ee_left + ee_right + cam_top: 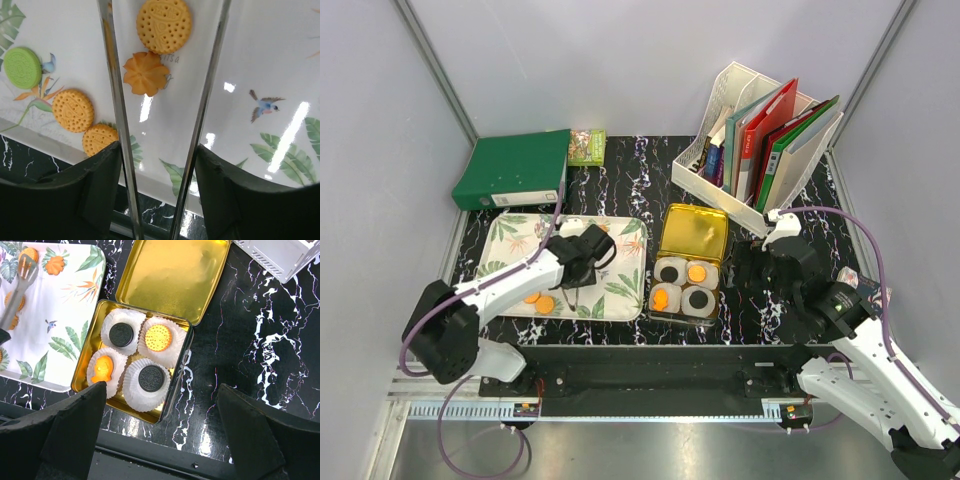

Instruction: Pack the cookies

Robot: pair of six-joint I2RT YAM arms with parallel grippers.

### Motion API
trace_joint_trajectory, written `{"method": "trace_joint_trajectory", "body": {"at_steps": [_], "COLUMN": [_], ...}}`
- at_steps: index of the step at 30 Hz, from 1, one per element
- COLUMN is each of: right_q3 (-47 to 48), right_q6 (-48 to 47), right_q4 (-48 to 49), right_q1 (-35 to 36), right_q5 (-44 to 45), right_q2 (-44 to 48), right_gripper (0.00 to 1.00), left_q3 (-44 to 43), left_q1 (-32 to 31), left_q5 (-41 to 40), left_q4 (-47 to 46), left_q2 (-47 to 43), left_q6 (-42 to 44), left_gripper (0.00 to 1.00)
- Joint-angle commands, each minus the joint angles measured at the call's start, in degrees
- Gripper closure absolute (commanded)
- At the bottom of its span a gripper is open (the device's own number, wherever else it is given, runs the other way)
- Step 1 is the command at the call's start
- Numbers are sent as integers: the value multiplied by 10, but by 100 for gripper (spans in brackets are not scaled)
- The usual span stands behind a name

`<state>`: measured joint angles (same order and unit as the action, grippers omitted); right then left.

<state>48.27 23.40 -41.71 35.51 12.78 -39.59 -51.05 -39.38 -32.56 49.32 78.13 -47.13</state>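
My left gripper point(157, 165) is partly open around a pair of metal tongs point(117, 100), whose two arms run apart over the floral tray point(260, 55). Between the tong tips lie a round orange cookie point(164, 25) and a flower-shaped one point(146, 73), neither pinched. More cookies point(73, 110) and a green one point(22, 67) lie left of the tongs. The gold tin point(90, 340) holds white paper cups with two black cookies point(121, 334) and two orange cookies point(158, 336). My right gripper point(160, 440) hangs open and empty near the tin's back right corner.
The tin's open lid point(692, 232) lies flat behind it. A green binder point(512, 168) and a small packet point(586, 146) sit at the back left. A white file rack point(760, 140) with folders stands at the back right. The tray point(620, 290) lies left of the tin.
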Motion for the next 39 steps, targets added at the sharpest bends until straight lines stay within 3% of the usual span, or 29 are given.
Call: {"method": "trace_joint_trajectory", "body": {"at_steps": [1,11,13,15,21,27,34,37,39], "right_q3": [2,2,2,2,3,30,119,175,209], "right_q6": [-4,-4,-5,-4,0,14,72,88,91], "right_q4": [16,18,17,18,16,-3,-28,-35,-35], "right_q1": [-2,-2,-2,-2,-2,-2,-3,-13,-24], "right_q5": [6,2,3,1,1,8,74,81,90], "right_q2": [1,-2,-4,-5,-14,-80,-281,-345,-366], "right_gripper": [0,0,0,0,0,0,0,5,17], "left_q3": [-4,-69,-87,-99,-85,-54,-91,-107,-113], "left_q1": [4,3,4,2,-2,-17,-57,-69,-70], "left_q5": [24,-22,-29,-30,19,89,83,100,106], "left_q4": [-28,71,86,107,79,22,22,15,11], "left_q2": [11,-43,-73,-102,-182,-206,-155,-133,-125], "left_q6": [5,-11,-16,-18,-29,-13,18,33,41], "left_gripper": [34,23,16,1,1,1,1,1,1]}}
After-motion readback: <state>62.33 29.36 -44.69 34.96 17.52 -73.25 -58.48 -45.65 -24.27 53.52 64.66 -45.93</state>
